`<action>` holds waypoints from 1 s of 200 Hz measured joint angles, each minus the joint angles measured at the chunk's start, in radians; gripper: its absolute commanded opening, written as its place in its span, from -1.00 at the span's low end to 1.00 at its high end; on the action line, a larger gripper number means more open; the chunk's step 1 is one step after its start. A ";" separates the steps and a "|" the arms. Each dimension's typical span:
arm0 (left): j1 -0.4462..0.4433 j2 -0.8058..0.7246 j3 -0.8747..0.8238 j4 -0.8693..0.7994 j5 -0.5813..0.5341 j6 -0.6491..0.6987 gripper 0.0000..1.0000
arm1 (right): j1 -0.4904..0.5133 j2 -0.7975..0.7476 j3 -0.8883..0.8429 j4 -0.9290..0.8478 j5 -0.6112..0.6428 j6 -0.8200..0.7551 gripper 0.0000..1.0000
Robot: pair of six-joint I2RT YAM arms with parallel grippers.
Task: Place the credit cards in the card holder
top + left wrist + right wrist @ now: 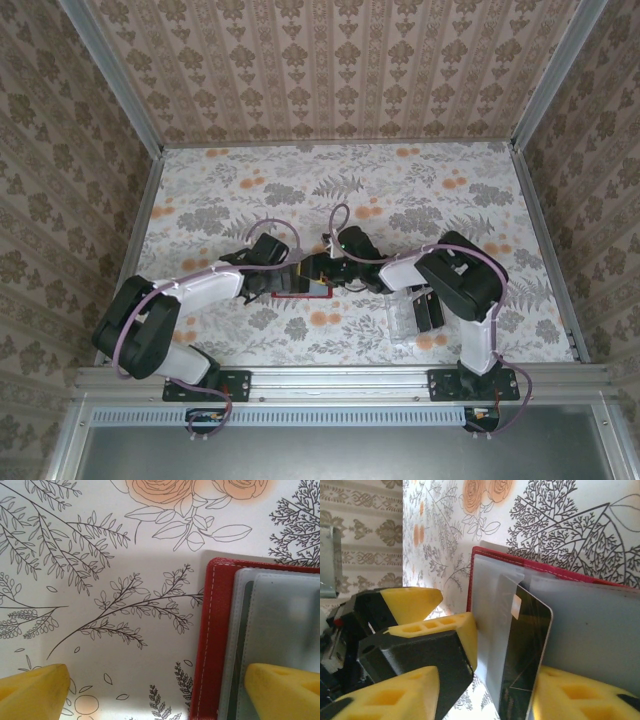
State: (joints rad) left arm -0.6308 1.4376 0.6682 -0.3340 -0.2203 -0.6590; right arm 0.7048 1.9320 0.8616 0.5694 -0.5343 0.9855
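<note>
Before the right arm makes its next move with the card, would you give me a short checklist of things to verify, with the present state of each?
1. Card holder lying open on the table: ok.
2. Credit card fully inside its clear sleeve: not ok, it is partly in and sticks out.
3. Right gripper not clamped on the card: ok, jaws stand well apart with the card between them.
4. Left gripper steadying the holder: cannot tell; jaws open, one finger over the sleeves, contact unclear.
5. Spare cards at the clear tray: ok.
</note>
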 measured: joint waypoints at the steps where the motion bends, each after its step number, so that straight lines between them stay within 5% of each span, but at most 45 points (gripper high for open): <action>1: 0.001 0.000 0.000 0.000 0.000 0.000 1.00 | 0.000 -0.002 0.001 -0.005 0.002 -0.001 0.22; 88: 0.079 -0.073 0.000 -0.043 0.060 0.001 1.00 | 0.001 -0.080 0.097 -0.385 0.084 -0.106 0.24; 142: 0.098 -0.069 0.000 -0.057 0.066 0.002 1.00 | 0.013 -0.084 0.209 -0.628 0.198 -0.174 -0.65; 200: 0.102 -0.038 0.000 -0.060 0.064 0.006 0.99 | 0.056 -0.044 0.329 -0.792 0.298 -0.232 -0.78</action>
State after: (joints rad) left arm -0.5285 1.3998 0.6685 -0.3939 -0.1566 -0.6533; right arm 0.7605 1.8881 1.1904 -0.2226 -0.2367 0.7540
